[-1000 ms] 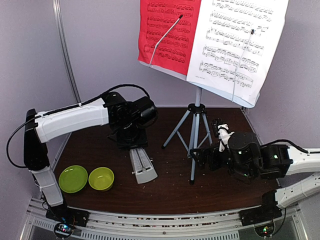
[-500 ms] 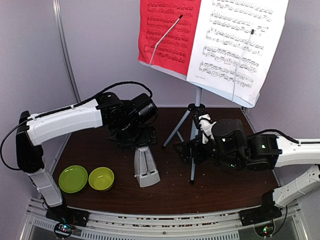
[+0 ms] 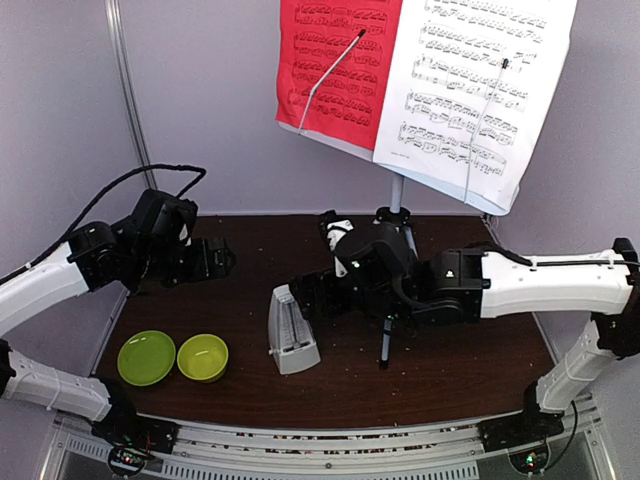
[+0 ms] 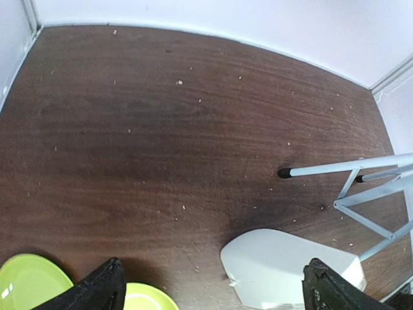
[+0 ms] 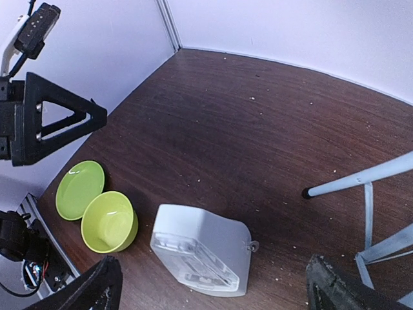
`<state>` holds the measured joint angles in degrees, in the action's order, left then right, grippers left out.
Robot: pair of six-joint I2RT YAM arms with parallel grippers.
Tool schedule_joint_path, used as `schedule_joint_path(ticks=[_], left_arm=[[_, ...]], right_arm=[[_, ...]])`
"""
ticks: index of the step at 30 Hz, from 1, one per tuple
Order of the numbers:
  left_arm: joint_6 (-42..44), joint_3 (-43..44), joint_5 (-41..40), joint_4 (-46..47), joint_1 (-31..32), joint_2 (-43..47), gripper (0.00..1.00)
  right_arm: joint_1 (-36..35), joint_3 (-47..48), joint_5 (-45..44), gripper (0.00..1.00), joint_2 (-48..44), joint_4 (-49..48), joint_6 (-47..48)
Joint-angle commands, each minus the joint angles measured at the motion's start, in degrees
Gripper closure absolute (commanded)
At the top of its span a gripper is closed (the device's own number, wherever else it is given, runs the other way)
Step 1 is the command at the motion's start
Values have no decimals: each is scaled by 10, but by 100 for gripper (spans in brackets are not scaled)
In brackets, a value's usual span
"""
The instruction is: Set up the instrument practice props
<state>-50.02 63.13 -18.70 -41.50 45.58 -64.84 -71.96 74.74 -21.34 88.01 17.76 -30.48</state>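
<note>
item: metronome (image 3: 292,335), whitish pyramid, apparently standing upright near the middle of the tabletop (image 3: 450,370); the music stand (image 3: 397,190) stands at the back right, carrying the red sheet (image 3: 335,70) and white sheet (image 3: 480,90). right gripper (image 3: 308,295) hovers just above the metronome, jaws wide and empty; left gripper (image 3: 218,258) likewise, near the left edge. to my mind i should lower the right jaws squarely astride its flanks, close low, and keep it upright clear of the tripod leg.

One tripod music stand (image 3: 396,190), one red sheet (image 3: 365,90), one white sheet (image 3: 450,90), one metronome (image 3: 290,335), one lime-green plate, one lime-green bowl
</note>
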Motion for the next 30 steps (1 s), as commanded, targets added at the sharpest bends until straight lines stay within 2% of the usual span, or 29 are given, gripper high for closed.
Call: schedule_joint_path(ticks=[1, 10, 14, 20, 21, 25, 30], left_arm=[[126, -54, 24, 101, -30, 56, 2], [161, -126, 17, 138, -37, 95, 2], [219, -168, 29, 174, -37, 124, 2], [266, -232, 58, 224, -37, 181, 2], [270, -242, 68, 232, -37, 189, 2], [289, -272, 103, 250, -37, 206, 3], [339, -313, 161, 274, -37, 221, 2]], right_arm=[[-7, 92, -2, 0, 72, 67, -27], [-7, 214, 6, 0, 187, 134, -52], [-3, 226, 5, 1, 214, 151, -65], [11, 224, 20, 9, 232, 147, -75], [16, 222, 26, 10, 233, 148, -82], [32, 202, 48, 27, 230, 141, -98], [39, 183, 72, 44, 205, 118, -80]])
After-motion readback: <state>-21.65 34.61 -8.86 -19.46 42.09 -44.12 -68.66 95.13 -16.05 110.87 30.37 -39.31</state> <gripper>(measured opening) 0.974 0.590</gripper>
